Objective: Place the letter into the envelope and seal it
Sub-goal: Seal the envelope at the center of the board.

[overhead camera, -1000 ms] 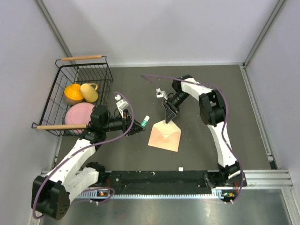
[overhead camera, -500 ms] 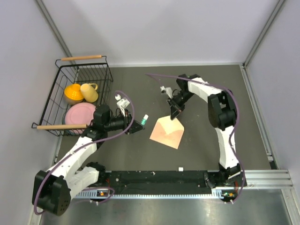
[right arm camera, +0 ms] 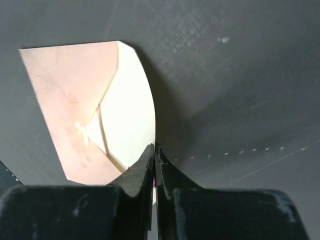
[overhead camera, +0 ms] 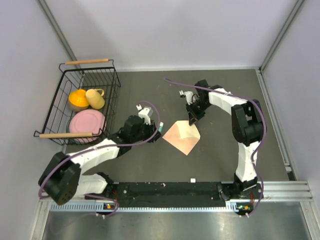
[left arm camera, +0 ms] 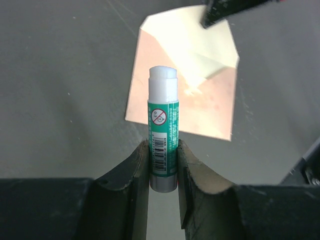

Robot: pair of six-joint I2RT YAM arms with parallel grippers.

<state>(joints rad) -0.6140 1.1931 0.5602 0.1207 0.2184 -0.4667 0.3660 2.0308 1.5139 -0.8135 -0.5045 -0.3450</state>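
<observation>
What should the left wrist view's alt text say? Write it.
The left claw grips a small white-and-green glue stick, its white tip pointing toward a flat peach paper envelope on the dark table. The right claw pinches the envelope's open flap.

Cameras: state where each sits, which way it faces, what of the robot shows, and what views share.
Top external: fixed above and behind the arms, looking down on the table; both arms show, bases at the bottom.
Left wrist: on the left arm, looking along the left pincer, clamped on the glue stick, toward the envelope.
Right wrist: on the right arm, looking down past the right pincer, shut on the envelope's flap edge.
Shared: all three show the envelope.
</observation>
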